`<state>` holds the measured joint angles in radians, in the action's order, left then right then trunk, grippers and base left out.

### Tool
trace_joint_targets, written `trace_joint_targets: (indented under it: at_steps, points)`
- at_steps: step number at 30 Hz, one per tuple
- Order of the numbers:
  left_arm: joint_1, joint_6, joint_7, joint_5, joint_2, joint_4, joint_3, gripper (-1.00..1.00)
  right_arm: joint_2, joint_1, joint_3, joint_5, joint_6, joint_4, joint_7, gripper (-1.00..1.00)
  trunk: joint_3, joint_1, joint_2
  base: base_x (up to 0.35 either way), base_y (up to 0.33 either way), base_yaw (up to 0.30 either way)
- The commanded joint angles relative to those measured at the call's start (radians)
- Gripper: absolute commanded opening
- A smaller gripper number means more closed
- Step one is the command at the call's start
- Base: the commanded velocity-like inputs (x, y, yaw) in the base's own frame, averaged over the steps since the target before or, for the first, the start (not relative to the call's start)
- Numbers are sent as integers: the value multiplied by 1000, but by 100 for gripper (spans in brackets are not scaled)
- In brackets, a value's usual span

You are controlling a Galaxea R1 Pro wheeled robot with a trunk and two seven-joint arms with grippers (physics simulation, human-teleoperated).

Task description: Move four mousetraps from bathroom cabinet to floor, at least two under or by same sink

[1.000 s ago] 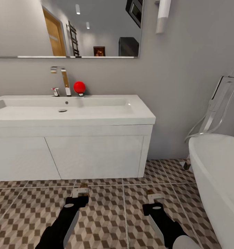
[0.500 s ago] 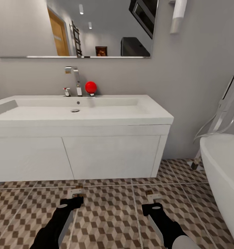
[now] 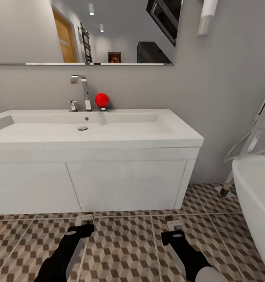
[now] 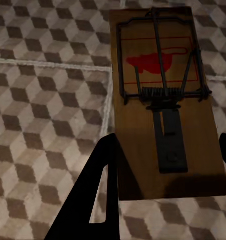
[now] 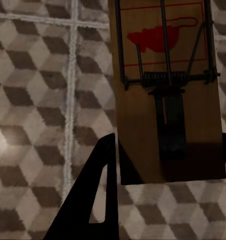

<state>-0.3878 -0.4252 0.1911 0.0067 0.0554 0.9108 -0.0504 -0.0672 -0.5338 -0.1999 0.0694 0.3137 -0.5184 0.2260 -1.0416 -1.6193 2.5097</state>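
Where grippers (image 3: 86, 223) close, mousetraps (image 4: 163, 100) between fingers

In my left fingers (image 4: 100, 195), matt black plastic, sits a flat brown wooden mousetrap (image 4: 165, 100) with dark wire spring and red printed mouse. My right fingers (image 5: 97, 195) grip a second matt wooden trap (image 5: 168, 90). Below, the cube-patterned tiled floor (image 3: 124, 250) looks dull; the white basin top (image 3: 148, 135) smooth, its chrome tap (image 3: 85, 92) glossy.
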Motion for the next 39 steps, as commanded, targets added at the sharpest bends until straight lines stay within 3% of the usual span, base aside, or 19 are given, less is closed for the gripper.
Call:
trace_joint_targets:
  at_steps: [1, 5, 10, 13, 20, 25, 39]
  points:
    - [0, -16, 3, 0, 1, -2, -2, -100, 1, -1, -7, 9, 11, 0, 6, -100, -1, 0, 0, 82, 0, 0]
    - [-2, -28, 4, 4, 1, -29, -2, -100, 1, -1, -7, 9, 66, 7, 7, -100, -1, 0, 0, 30, 0, 0]
    - [-3, -17, 18, 3, -4, -197, -3, -100, -3, -2, -7, 10, 87, 13, 8, -100, -1, 0, 0, 3, 0, 0]
    - [-5, 2, 22, 3, -15, -225, -6, -100, -3, -3, -7, 10, 85, 27, 9, -100, -1, 0, 0, 0, 0, 0]
    - [-8, 49, 25, 54, -21, -205, -38, -100, -7, -58, -7, 13, 30, 137, 7, -100, -1, 0, 0, 0, 0, 0]
    - [-8, 58, 89, 58, 6, -175, -36, -100, -8, -61, -7, 14, 23, 142, 7, -100, -1, 0, 0, 0, 0, 0]
    - [-8, 61, 105, 66, 21, -148, -35, -100, -9, -61, -7, 9, 21, 141, 7, -100, -1, 0, 0, 0, 0, 0]
